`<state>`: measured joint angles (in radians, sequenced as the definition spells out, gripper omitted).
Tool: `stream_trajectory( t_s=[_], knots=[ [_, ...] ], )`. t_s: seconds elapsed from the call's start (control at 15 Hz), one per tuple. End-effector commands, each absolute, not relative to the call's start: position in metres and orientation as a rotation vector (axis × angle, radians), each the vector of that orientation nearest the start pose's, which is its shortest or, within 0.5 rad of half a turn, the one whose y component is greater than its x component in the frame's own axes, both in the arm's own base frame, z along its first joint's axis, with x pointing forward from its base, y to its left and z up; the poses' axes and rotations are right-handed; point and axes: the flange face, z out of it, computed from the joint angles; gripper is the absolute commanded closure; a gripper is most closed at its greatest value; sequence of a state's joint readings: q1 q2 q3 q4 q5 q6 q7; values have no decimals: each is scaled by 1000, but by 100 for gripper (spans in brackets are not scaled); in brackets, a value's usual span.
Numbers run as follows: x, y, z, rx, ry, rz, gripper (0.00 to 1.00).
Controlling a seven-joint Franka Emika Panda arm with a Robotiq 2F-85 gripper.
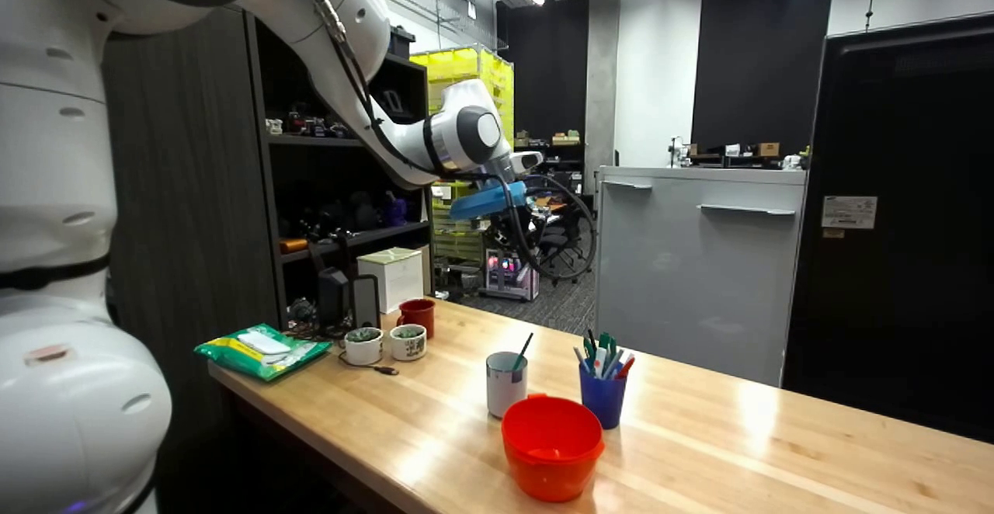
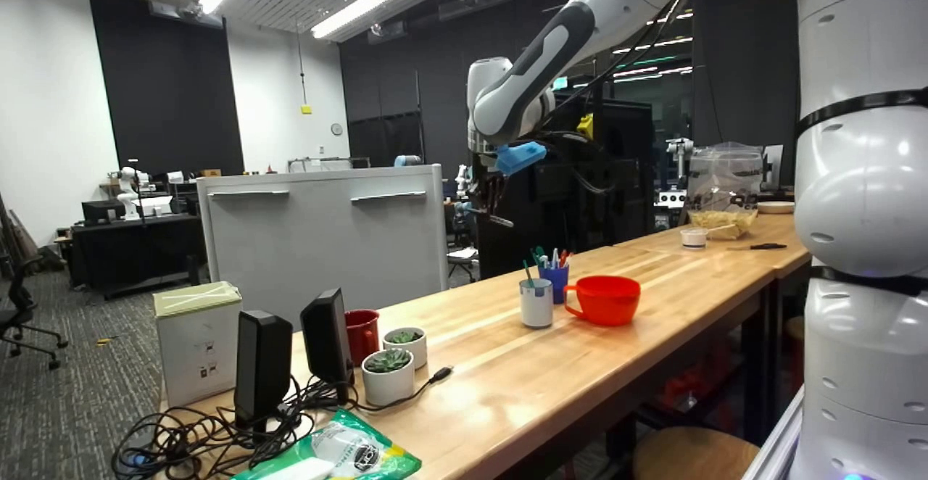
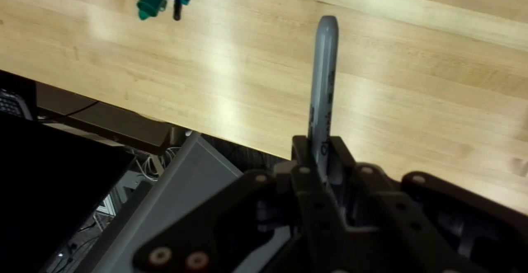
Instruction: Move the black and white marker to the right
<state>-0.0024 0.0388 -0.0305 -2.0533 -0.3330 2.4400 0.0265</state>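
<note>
My gripper is shut on the black and white marker, a slim pale grey-white pen with black lettering. In the wrist view the marker points away from the fingers, its rounded end over bare wood and its rear part hidden between them. An exterior view shows the gripper well above the table, with the marker sticking out below it, tilted near level. From the opposite angle the gripper is partly behind a blue piece and cable, and the marker cannot be made out.
Below stand a blue cup of several pens, a white cup with one dark green stick, and a red bowl. Potted plants, a red mug and speakers crowd the table's end. A grey cabinet stands behind.
</note>
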Motion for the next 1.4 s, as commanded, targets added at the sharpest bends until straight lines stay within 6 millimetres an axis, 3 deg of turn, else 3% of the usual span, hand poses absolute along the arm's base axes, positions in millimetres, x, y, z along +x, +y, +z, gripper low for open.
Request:
stream_trajectory(
  t_s=[0.0,0.47,0.87,0.93,1.0,1.33],
  knots=[
    [583,-44,479,-3398,-199,-577,96],
    [573,-89,493,-3378,-8,-307,96],
    [571,-125,502,-3306,91,-251,96],
    [571,-128,504,-3311,91,-254,96],
    [572,-122,497,-3323,100,-270,86],
    [571,-128,499,-3324,107,-269,86]
  ],
)
